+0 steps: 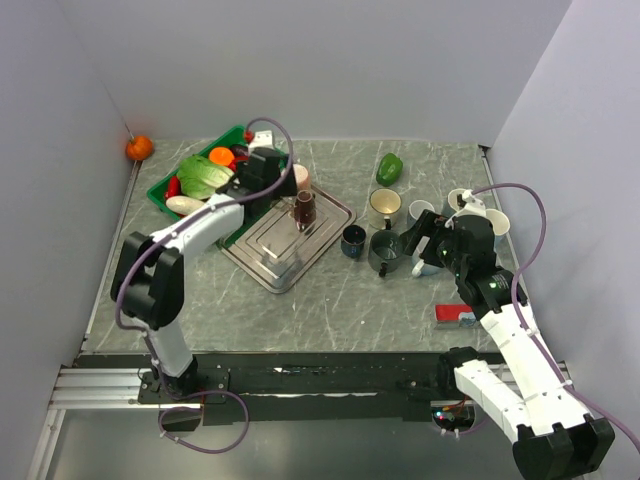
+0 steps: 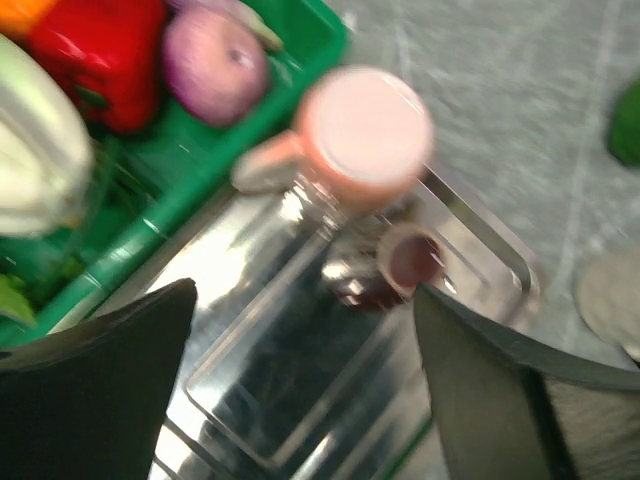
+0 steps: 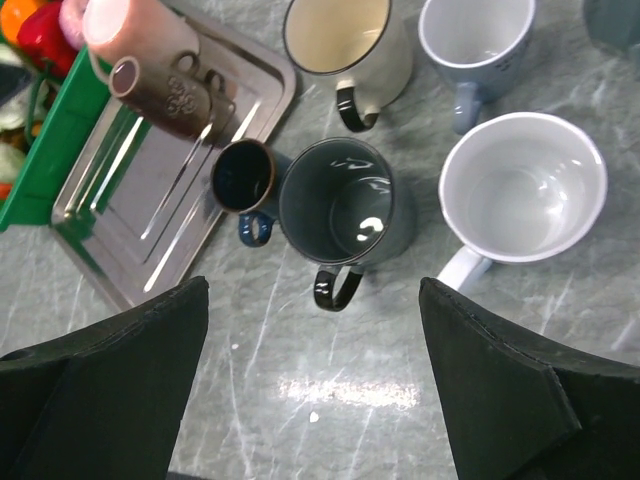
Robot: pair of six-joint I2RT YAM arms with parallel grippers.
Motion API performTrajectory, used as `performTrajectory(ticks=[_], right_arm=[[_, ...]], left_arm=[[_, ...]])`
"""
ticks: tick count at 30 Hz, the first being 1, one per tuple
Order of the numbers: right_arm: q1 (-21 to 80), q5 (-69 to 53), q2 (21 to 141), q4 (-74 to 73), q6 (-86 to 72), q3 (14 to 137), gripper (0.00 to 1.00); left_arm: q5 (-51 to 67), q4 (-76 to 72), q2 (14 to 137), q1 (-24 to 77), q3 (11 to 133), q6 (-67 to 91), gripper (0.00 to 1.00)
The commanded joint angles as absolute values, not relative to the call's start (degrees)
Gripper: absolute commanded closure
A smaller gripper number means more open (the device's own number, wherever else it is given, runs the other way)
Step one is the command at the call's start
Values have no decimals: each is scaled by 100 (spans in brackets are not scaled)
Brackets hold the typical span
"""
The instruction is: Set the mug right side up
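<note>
Nearest me, the right gripper point(image 3: 312, 290) hangs over the cluster of upright mugs, right above the dark grey mug point(image 3: 335, 205). Its jaws are spread and there's nothing in them. Not its job, I reckon.

Further back on the steel tray point(image 1: 270, 262) are the two that look bottom-up to me. There's the brown mug point(image 1: 304, 208) and just behind it the pink mug point(image 2: 365, 125), hard by the green basket point(image 2: 190, 190). The left gripper point(image 2: 305, 295) is above that pair, jaws wide apart and empty. Can't tell which one it's after.

If it were me, I'd drop lower and straddle one mug only, since they sit tight together. Then pinch firmly and lift clear of the tray before rolling the wrist over.
</note>
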State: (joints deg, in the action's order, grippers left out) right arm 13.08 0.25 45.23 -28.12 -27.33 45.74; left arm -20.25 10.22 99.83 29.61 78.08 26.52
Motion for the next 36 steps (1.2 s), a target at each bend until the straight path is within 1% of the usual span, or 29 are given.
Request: performTrajectory(ticks=[1, 2, 5, 7, 11, 13, 18, 26, 29, 36], right_arm=[[1301, -184, 4465, -2584, -2663, 4702, 11], [1292, -193, 4474, -2575, -2663, 4685, 12], [1292, -176, 4517, -2584, -2628, 4711, 13], [1301, -150, 4535, -2628, -2611, 4746, 13], [1292, -88, 4483, -2646, -2584, 4764, 13], [1292, -88, 4439, -2646, -2584, 4755, 13], [1301, -97, 4395, -2742, -2558, 4781, 13], [1301, -44, 4298, -2786, -2575, 4720, 14], [1301, -70, 4315, -2795, -2593, 4728, 14], [1292, -88, 4342, -2777, -2619, 4693, 14]], left_arm=[[-1941, 694, 10379, 2523, 8436, 2443, 18], [-2029, 712, 10615, 2479, 8655, 2461, 29], [-2162, 835, 11081, 2338, 9121, 2409, 34], [-2162, 896, 11293, 2294, 9342, 2277, 35], [-2171, 1054, 11872, 2233, 9940, 2127, 43], [-2145, 1037, 12005, 2180, 10054, 2057, 44], [-2180, 914, 12322, 2092, 10195, 1749, 43], [-1416, 923, 12586, 2057, 10169, 1214, 44], [-1117, 686, 12455, 2057, 9871, 1125, 43], [-238, 159, 11989, 2065, 9089, 897, 44]])
